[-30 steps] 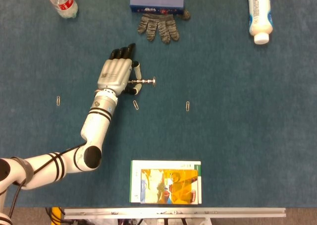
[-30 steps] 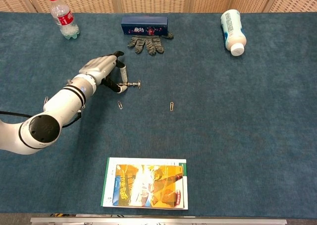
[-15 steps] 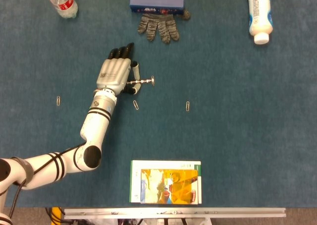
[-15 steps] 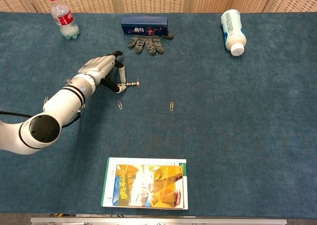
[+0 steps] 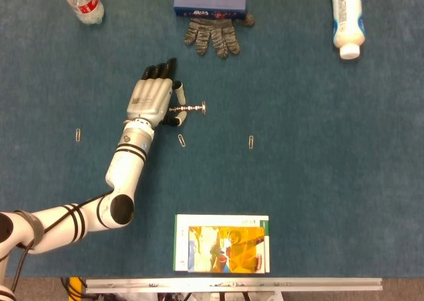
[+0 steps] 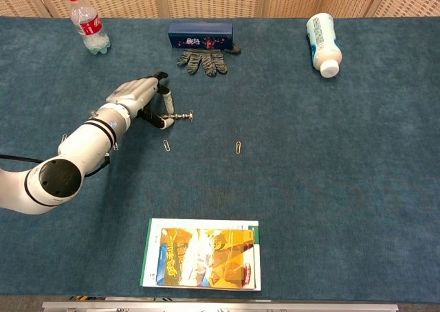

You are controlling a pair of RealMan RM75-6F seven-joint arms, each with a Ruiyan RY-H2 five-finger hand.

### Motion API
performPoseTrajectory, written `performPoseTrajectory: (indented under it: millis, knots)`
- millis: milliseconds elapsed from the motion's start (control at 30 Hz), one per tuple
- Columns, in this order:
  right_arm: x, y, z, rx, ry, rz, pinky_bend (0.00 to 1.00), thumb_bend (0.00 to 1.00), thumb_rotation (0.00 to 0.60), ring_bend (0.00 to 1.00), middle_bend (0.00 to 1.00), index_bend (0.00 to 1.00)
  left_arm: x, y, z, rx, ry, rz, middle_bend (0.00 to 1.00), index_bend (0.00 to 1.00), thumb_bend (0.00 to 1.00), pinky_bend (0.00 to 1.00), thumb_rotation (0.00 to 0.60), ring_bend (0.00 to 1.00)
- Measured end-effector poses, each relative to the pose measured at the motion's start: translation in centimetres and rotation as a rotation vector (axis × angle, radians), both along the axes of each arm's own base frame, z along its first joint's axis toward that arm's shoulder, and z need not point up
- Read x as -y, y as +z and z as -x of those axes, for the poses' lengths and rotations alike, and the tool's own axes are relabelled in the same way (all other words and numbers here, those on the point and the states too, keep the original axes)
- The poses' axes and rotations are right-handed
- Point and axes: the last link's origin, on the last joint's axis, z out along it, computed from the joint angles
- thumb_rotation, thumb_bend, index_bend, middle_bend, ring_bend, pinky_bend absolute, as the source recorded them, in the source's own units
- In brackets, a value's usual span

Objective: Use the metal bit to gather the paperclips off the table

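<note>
Table (image 5: 318,181) in blue felt fills both views, and across it I have only my left arm out; the right robot hand is in neither view. Next in size come the booklet (image 5: 222,242) at the near edge, the white bottle (image 5: 347,16) lying far right, the dark blue box (image 5: 210,3) with the grey glove (image 5: 212,36) before it, and the water bottle (image 5: 83,2) — its red label too small to read, like the print on the others. The left robot hand (image 5: 154,101) pinches the metal bit (image 5: 192,108) between thumb and finger, disc end pointing right. I judge I'm carrying it toward a pick-up: the nearest paperclip (image 5: 181,140) lies just below, another (image 5: 251,142) further right, a third (image 5: 78,134) left. The next move calls for lowering the disc onto one.
</note>
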Motion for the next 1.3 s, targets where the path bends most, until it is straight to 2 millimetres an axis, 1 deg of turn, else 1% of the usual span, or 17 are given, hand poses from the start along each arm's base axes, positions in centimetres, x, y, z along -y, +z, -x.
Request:
performPoseTrajectory:
  millis: [267,400,767,1067,1300]
  knots:
    - [0.0,0.0,0.0,0.001,0.0,0.0,0.67,0.0,0.6,0.43,0.53,0.45,0.0,0.0,0.3,-0.006,0.007,-0.002,0.0,0.53,0.29,0.0,0.6,0.0]
    - [0.0,-0.1,-0.1,0.003,0.002,-0.003,0.67,0.0,0.6,0.44,0.53,0.45,0.0,0.1,0.3,-0.005,0.009,-0.003,0.0,0.54,0.32,0.0,0.6,0.0]
    - [0.1,-0.1,-0.2,0.006,0.007,-0.002,0.67,0.0,0.6,0.44,0.53,0.45,0.0,0.5,0.4,-0.001,0.006,-0.009,0.0,0.58,0.33,0.0,0.6,0.0]
    - [0.2,-0.1,-0.3,0.006,0.011,-0.001,0.67,0.0,0.6,0.44,0.53,0.45,0.7,1.7,0.3,0.002,-0.021,-0.025,0.0,0.58,0.33,0.0,0.6,0.0]
    - [0.1,0.0,-0.3,0.006,0.012,0.0,0.67,0.0,0.6,0.44,0.53,0.45,1.5,3.2,0.4,-0.002,-0.051,-0.048,0.0,0.58,0.32,0.0,0.6,0.0]
